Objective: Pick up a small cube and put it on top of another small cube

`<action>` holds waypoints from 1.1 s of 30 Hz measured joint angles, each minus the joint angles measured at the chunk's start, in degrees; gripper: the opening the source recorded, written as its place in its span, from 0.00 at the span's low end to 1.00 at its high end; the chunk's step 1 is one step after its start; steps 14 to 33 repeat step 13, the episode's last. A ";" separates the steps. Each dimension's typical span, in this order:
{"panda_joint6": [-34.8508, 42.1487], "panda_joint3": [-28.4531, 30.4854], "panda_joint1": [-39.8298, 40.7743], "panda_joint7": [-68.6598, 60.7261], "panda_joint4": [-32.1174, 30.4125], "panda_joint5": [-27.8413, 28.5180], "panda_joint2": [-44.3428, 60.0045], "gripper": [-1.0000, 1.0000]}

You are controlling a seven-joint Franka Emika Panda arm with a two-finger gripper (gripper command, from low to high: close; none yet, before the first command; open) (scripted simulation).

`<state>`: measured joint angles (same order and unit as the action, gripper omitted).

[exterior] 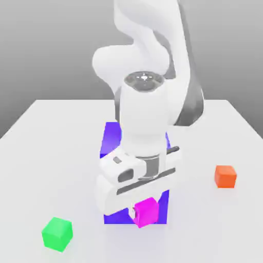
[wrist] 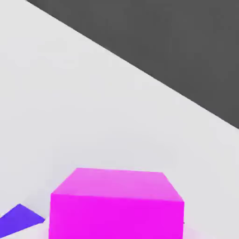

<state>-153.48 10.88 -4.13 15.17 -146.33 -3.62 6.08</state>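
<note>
The jaws (exterior: 145,209) are pinching the magenta cube (exterior: 146,212), one pad against its near-left side in the exterior view. They are turned at a slant that seems chosen to match the cube's faces, so a flat grip should keep it from twisting. Whether it has cleared the desk (exterior: 205,233) I can't tell; a straight lift would be the sensible next move.

Just behind the jaws stands the tall blue block (exterior: 113,214), close enough that a sideways swing made too low might knock it.

Well apart from the jaws, toward the exterior view's left, the green cube (exterior: 57,234) sits on the desk, its top free to take a load. Out past the block, toward the exterior view's right, is the orange cube (exterior: 225,176), likewise uncovered. Either could serve as the base; nothing is stacked yet.
</note>
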 joint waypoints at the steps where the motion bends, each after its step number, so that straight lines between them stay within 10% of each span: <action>1: 0.69 1.59 1.93 0.37 0.41 -0.11 -0.13 0.00; 9: -3.30 3.66 10.33 -3.03 3.18 -5.64 8.26 0.00; 10: -4.48 3.06 10.80 -3.66 3.28 -6.50 9.60 1.00; 33: -4.48 3.06 10.80 -3.66 3.28 -6.50 9.60 1.00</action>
